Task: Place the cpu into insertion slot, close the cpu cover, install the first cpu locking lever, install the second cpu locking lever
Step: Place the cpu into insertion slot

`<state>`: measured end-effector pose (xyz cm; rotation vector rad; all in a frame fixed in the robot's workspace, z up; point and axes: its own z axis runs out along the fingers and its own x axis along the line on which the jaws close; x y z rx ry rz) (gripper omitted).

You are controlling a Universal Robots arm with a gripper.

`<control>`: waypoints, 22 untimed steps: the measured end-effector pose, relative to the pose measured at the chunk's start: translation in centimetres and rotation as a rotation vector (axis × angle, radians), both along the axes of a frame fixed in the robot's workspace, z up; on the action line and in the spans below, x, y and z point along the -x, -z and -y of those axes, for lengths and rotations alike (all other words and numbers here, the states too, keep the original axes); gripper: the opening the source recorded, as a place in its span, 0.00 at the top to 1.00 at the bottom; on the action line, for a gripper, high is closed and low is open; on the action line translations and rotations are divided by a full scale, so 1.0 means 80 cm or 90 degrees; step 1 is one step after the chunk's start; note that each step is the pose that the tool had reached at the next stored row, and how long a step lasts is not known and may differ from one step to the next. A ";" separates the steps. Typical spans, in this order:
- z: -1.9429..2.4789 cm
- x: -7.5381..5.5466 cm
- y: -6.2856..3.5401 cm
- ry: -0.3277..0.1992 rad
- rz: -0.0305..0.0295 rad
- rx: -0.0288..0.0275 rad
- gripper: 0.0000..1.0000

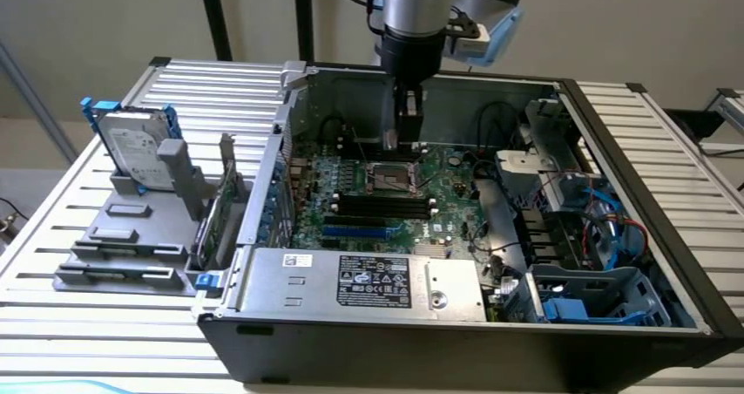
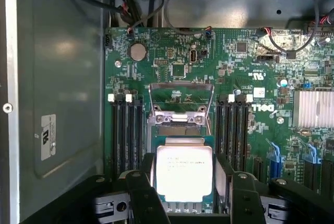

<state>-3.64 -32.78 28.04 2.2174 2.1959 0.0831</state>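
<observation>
Wall [image 1: 117, 19]: plain beige, evenly lit.
Table [image 1: 104, 324]: silver slatted metal top.
Poles [image 1: 215, 15]: black, behind the table.
Floor [image 1: 21, 189]: pale, exterior view's left.

1. The silver-grey, cylindrical metal arm [image 1: 415, 6] comes down from the top edge of the exterior view, and its last segment stands close to upright.
2. A pale blue and grey housing [image 1: 486, 23] is fixed to the wrist, on the exterior view's right side of that segment.
3. Below the wrist, the narrow black two-fingered hand [image 1: 399, 139] points straight down, and its tips are the lowest part of the arm.
4. In the wrist view, the two chunky black fingers [image 2: 142, 198] stand spread wide apart, level with each other and pointing the same way.
</observation>
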 end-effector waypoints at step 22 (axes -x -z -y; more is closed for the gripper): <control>0.0012 0.004 0.050 -0.016 -0.0004 -0.0026 0.45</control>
